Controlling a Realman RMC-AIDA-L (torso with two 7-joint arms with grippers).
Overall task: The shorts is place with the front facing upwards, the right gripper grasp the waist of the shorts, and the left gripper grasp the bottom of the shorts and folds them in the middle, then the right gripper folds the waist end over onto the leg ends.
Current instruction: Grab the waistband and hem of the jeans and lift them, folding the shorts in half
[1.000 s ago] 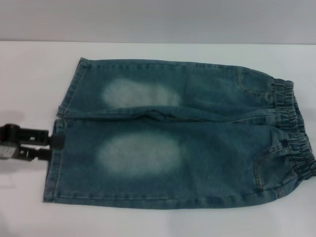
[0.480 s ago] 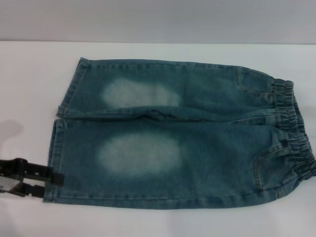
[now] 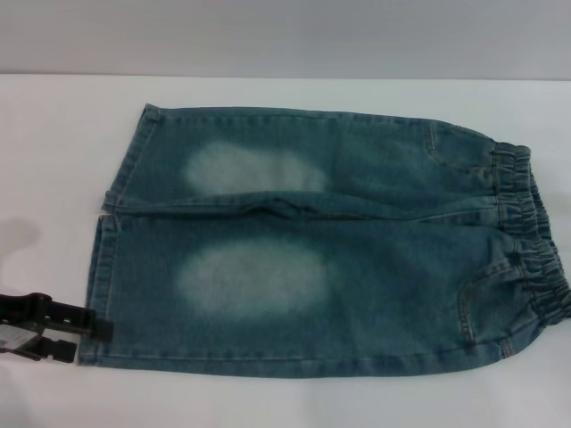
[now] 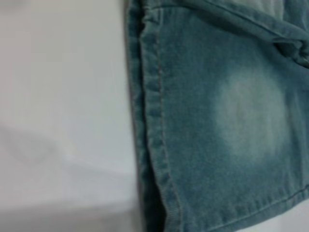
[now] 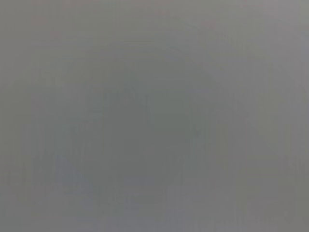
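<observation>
Sliding nearer along the leg hem since a second ago, the black left pincer (image 3: 94, 328) now sits low at the near left corner of the faded blue denim shorts (image 3: 321, 241), its tips touching the hem edge. Its two fingers stand wide apart, released, gripping nothing. The shorts lie flat and front up on the white tabletop (image 3: 53, 134), leg ends to the left, elastic waistband (image 3: 535, 259) to the right, unchanged. From the left wrist camera, the stitched leg hem (image 4: 149, 121) runs beside bare tabletop. The right pincer is out of sight; its wrist camera shows only plain grey.
</observation>
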